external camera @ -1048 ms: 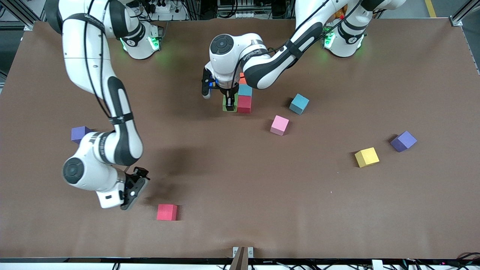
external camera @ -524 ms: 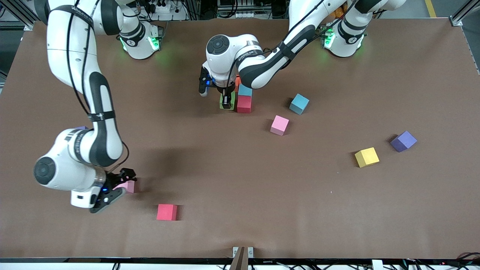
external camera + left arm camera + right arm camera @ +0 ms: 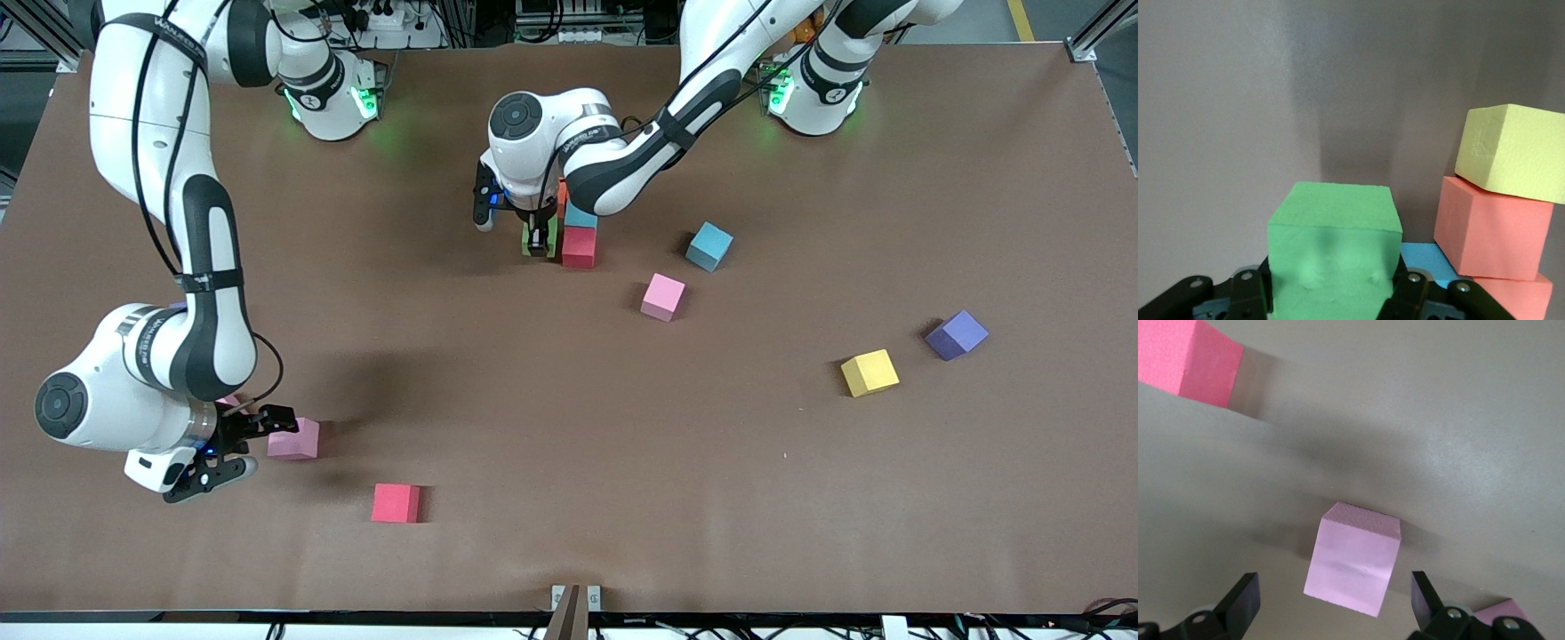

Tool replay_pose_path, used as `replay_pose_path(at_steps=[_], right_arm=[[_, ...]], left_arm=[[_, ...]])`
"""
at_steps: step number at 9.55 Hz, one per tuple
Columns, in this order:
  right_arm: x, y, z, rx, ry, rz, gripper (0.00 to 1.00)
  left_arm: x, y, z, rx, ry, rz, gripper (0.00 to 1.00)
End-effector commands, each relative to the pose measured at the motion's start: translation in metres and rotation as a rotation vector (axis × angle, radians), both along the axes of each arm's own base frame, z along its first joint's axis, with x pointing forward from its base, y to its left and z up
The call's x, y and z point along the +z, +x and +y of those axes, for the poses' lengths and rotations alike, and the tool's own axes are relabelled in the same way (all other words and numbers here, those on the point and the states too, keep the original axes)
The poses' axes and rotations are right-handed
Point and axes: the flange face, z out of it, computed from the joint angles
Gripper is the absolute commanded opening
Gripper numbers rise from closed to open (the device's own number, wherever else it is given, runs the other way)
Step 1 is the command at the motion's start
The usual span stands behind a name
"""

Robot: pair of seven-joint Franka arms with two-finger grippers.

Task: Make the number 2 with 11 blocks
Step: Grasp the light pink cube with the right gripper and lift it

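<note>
Thirteen cubes are in sight. There are three pink cubes [image 3: 663,296], [image 3: 294,438], [image 3: 229,402], the last mostly hidden. There are two red cubes [image 3: 579,247], [image 3: 396,502], two light blue cubes [image 3: 709,245], [image 3: 580,216] and two yellow cubes [image 3: 869,372], [image 3: 1511,153]. There is one green cube [image 3: 538,240], one orange cube [image 3: 562,191] and two purple cubes [image 3: 956,334].

In the front view the left arm's wrist covers most of the green block [image 3: 539,242] and all but slivers of an orange block [image 3: 562,193] and a light blue block [image 3: 581,216], so the layout of that cluster cannot be made out; the left wrist view cuts off the green block's lower face, a yellow block [image 3: 1513,152] at the edge and the left claw [image 3: 1331,297]; the right arm hides nearly all of one pink block [image 3: 230,402] and a purple cube [image 3: 179,305]; the right wrist view crops a red block [image 3: 1186,360].
</note>
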Motion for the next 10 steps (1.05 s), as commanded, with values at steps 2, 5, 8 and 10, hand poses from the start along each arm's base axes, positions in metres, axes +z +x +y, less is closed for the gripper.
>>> replay_pose_path(at_steps=[2,5,8,10], right_arm=[[-0.025,-0.009,-0.014,-0.117,0.029,-0.017,1.0],[-0.039,-0.013,-0.017,-0.172,0.03,-0.009,1.0],[-0.054,-0.016,-0.013,-0.253,0.025,-0.026,1.0],[-0.059,-0.015,-0.003,-0.267,0.029,-0.046,1.0]], left_arm=[[-0.009,-0.002,-0.003,0.024,0.005,0.013,0.0],[-0.023,-0.011,-0.007,0.022,0.017,0.034,0.0],[-0.03,-0.012,-0.006,0.013,0.026,0.034,0.0],[-0.031,-0.01,-0.005,0.001,0.029,0.028,0.0]])
